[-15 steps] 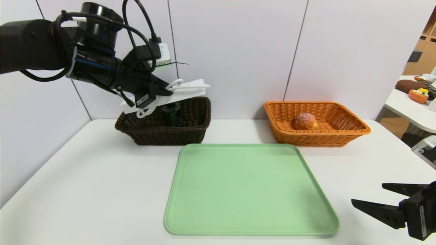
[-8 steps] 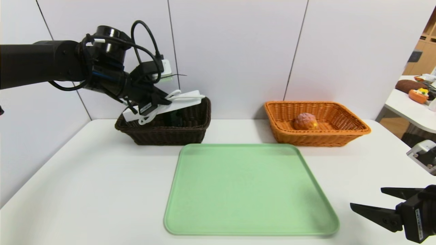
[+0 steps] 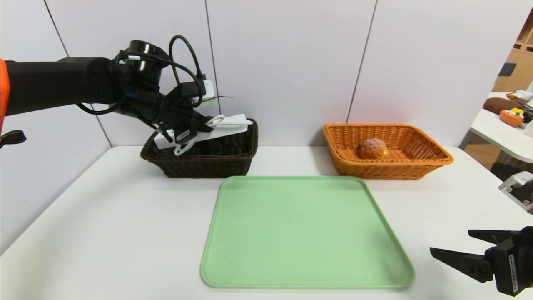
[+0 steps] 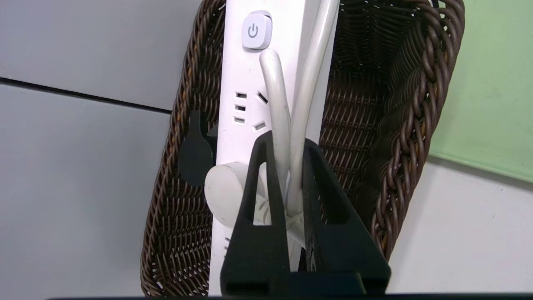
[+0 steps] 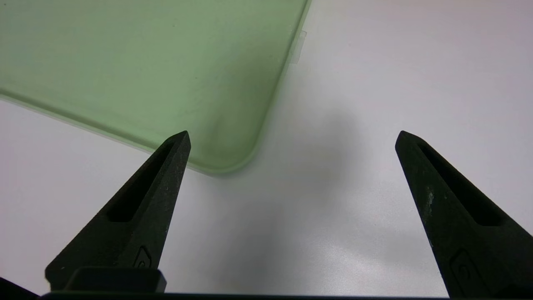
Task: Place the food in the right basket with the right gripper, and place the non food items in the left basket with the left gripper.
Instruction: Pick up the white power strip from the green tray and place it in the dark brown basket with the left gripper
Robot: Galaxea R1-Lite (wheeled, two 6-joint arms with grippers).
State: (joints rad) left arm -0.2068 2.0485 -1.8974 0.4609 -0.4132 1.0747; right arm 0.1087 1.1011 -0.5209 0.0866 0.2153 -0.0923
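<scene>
My left gripper (image 3: 202, 124) is shut on the white cable of a white power strip (image 3: 216, 130) and holds it tilted over the dark brown left basket (image 3: 200, 163). In the left wrist view the two black fingers (image 4: 258, 179) pinch the doubled cable against the power strip (image 4: 245, 83), above the dark basket (image 4: 416, 104). A dark item lies inside that basket, mostly hidden. A brown bun (image 3: 373, 148) sits in the orange right basket (image 3: 433, 160). My right gripper (image 3: 452, 241) hangs open at the near right, over bare table beside the tray's corner.
An empty green tray (image 3: 304, 233) lies mid-table in front of both baskets; its near right corner (image 5: 220, 162) shows in the right wrist view. White wall panels stand close behind the baskets. A side table with food items (image 3: 510, 112) stands far right.
My left gripper has lowered the power strip and carried it slightly right, closer to the dark basket's rim. The right gripper has barely shifted.
</scene>
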